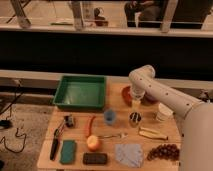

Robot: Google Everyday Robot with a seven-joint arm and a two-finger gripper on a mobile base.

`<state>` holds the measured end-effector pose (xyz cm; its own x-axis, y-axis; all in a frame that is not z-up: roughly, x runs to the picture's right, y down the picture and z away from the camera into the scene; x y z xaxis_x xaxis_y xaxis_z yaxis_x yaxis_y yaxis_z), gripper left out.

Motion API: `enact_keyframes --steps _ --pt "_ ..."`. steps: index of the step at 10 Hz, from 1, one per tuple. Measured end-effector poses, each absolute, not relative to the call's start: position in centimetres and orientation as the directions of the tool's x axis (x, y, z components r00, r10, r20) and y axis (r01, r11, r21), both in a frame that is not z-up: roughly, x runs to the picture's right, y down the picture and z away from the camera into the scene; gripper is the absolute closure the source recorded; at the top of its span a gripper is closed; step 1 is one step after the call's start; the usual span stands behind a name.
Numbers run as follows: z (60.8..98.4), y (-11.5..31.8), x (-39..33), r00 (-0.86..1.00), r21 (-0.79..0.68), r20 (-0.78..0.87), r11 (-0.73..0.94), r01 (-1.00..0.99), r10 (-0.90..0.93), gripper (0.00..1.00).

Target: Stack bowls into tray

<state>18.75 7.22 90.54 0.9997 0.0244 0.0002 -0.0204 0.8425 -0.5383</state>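
Here we are at the wooden table, and the tray sits at the back left with nothing in it that I can see, so no bowl is home yet. Over on the back right, well apart from the tray, the arm reaches in from the right, bends at the elbow and drops straight down. The gripper is low over the table, right between the two bowls! The orange-red bowl peeks out on its left side and the dark purple bowl shows just to its right, both sitting on the wood, side by side and not stacked. The claw is spread wide, and nothing looks lifted or pinched. Whether it touches either rim, I can't tell from here. In front of it stand a white cup, a metal cup and a blue cup, none of them part of the job. So I'd call this the very start: a first grab looks to be lining up. Both bowls are left to carry across and nest inside the tray.
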Motion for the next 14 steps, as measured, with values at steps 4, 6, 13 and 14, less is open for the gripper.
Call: enact_keyframes --steps 4,6,13,14 --pt "90.84 7.45 18.43 0.996 -0.561 0.049 0.827 -0.036 0.076 0.2" --pt "90.94 7.41 18.19 0.994 -0.562 0.061 0.826 -0.038 0.088 0.22" --pt "91.33 7.49 18.91 0.993 -0.562 0.062 0.825 -0.051 0.104 0.53" --pt "91.33 7.49 19.02 0.992 -0.562 0.064 0.825 -0.051 0.105 0.64"
